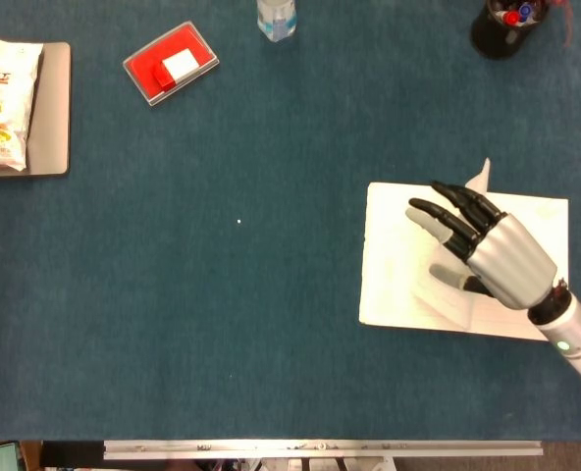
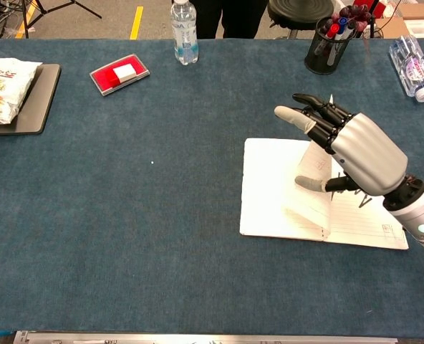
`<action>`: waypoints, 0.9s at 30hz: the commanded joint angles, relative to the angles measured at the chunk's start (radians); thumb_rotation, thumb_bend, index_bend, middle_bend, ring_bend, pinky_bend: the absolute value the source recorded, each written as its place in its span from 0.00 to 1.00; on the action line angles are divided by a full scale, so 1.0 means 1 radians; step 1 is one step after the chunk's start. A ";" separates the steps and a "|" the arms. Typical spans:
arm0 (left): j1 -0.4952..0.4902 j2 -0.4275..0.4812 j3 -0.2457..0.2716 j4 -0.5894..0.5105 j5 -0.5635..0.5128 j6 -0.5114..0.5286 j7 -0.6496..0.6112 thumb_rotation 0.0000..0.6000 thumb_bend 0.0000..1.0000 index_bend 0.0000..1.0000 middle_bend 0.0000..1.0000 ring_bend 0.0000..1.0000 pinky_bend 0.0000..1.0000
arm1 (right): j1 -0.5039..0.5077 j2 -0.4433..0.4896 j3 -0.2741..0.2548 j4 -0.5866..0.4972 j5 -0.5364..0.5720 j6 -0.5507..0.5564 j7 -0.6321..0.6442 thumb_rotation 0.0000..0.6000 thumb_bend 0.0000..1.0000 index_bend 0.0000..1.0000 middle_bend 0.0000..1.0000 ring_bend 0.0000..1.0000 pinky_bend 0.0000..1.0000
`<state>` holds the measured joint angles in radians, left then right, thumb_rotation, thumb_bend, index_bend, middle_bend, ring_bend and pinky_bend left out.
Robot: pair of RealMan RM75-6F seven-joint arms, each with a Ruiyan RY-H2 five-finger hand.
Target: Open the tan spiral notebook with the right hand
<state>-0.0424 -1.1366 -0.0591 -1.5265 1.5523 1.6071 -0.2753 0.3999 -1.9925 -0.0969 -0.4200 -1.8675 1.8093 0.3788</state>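
The tan spiral notebook (image 1: 394,257) (image 2: 269,188) lies open on the right side of the blue table, its left half flat and showing white. Lined pages show on its right half (image 2: 373,222). A few leaves (image 2: 314,204) stand upright along the spine, their tip (image 1: 482,177) poking out past the fingers. My right hand (image 1: 492,255) (image 2: 359,154) hovers over the spine with its fingers stretched out to the left and apart. Its thumb touches the near face of the upright leaves. It grips nothing. My left hand is in neither view.
A red box (image 1: 171,63) (image 2: 119,73) and an upright water bottle (image 1: 276,18) (image 2: 184,32) sit at the far side. A black pen cup (image 1: 501,27) (image 2: 325,49) stands beyond the notebook. A bottle (image 2: 411,68) lies far right. A snack bag (image 1: 1,103) rests on a tray (image 1: 55,108).
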 commanded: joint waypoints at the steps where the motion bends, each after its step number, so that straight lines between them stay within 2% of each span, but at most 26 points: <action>1: 0.000 0.000 0.000 0.000 0.000 0.000 0.000 1.00 0.02 0.21 0.26 0.11 0.37 | 0.004 -0.023 0.007 0.014 0.017 -0.014 0.023 1.00 0.14 0.00 0.20 0.08 0.23; 7: 0.000 0.002 0.001 -0.001 0.000 -0.002 0.000 1.00 0.02 0.21 0.26 0.11 0.37 | 0.007 -0.040 0.002 0.016 0.027 -0.003 0.060 1.00 0.14 0.00 0.20 0.08 0.23; 13: 0.001 0.003 0.001 -0.001 0.000 0.000 -0.002 1.00 0.02 0.21 0.26 0.11 0.37 | 0.010 0.002 0.010 -0.034 0.027 0.077 0.063 1.00 0.14 0.00 0.20 0.08 0.23; 16: 0.001 0.002 0.001 -0.002 0.001 0.001 -0.001 1.00 0.02 0.21 0.26 0.11 0.37 | 0.009 0.052 0.012 -0.099 0.017 0.139 0.044 1.00 0.14 0.00 0.20 0.08 0.23; 21: 0.001 0.002 0.000 -0.002 -0.001 0.001 0.000 1.00 0.02 0.21 0.26 0.11 0.37 | 0.001 0.178 0.016 -0.272 -0.005 0.225 -0.019 1.00 0.14 0.00 0.20 0.08 0.23; 27: -0.001 0.000 -0.001 -0.001 -0.004 -0.004 0.005 1.00 0.02 0.21 0.26 0.11 0.37 | -0.020 0.319 0.020 -0.470 -0.017 0.249 -0.099 1.00 0.14 0.00 0.20 0.08 0.23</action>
<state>-0.0434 -1.1368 -0.0605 -1.5276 1.5482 1.6034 -0.2704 0.3935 -1.7420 -0.0802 -0.8101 -1.8743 2.0369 0.3258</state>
